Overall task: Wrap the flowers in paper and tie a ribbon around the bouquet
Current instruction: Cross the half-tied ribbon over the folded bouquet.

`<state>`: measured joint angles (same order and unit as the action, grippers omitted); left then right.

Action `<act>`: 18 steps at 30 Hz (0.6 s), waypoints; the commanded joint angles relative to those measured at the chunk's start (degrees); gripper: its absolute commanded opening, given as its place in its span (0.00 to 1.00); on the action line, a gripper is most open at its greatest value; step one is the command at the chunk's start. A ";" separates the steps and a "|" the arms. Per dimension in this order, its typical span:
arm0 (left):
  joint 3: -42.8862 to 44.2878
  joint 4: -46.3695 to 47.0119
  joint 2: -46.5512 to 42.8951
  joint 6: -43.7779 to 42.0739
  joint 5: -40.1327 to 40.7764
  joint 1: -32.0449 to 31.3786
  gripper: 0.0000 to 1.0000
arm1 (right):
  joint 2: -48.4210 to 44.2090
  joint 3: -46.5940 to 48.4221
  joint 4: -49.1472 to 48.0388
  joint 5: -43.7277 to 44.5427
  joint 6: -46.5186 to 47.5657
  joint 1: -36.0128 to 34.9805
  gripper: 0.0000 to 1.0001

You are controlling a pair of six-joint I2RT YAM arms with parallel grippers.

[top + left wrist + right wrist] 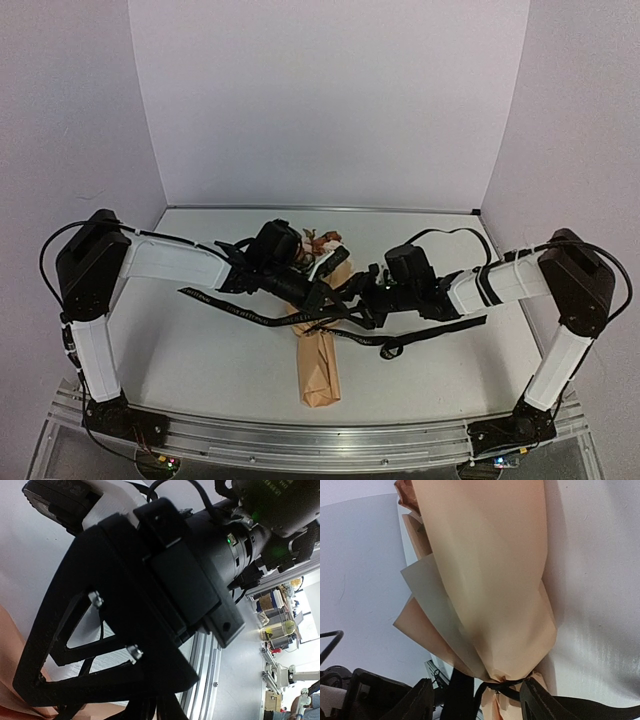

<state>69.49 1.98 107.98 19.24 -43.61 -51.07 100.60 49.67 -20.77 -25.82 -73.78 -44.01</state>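
1. 1 paper-wrapped bouquet (320, 368) is showing.
2. 1 blk ribbon (230, 308) is showing.
3. 2 arms are showing: left arm (170, 260), right arm (500, 285).
4. 2 claws are showing, 1 per arm: left claw (318, 295), right claw (477, 702).
5. 1 worktop (200, 360) is carrying everything.

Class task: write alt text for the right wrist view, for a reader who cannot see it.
A tan paper bouquet fills the frame, pinched in near the bottom where a black ribbon crosses it. The right gripper has its fingers apart on either side of that neck, over a white table.
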 commanded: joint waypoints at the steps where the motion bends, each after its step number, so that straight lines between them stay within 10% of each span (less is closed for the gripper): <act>1: 0.01 0.65 0.24 -1.60 -0.42 -0.09 0.05 | 0.62 -0.56 -8.60 -1.71 -4.71 0.33 0.57; 11: -0.28 0.60 -0.29 -1.92 3.51 0.00 0.01 | -0.17 -3.67 -10.52 -1.98 -6.74 0.34 0.02; 18: -2.44 1.02 -3.01 -1.55 6.24 0.11 0.15 | -3.18 -5.12 -6.40 0.39 -2.73 0.33 0.00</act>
<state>68.18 2.01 108.10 17.98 -39.55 -51.07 100.73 45.09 -29.00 -27.56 -79.79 -44.01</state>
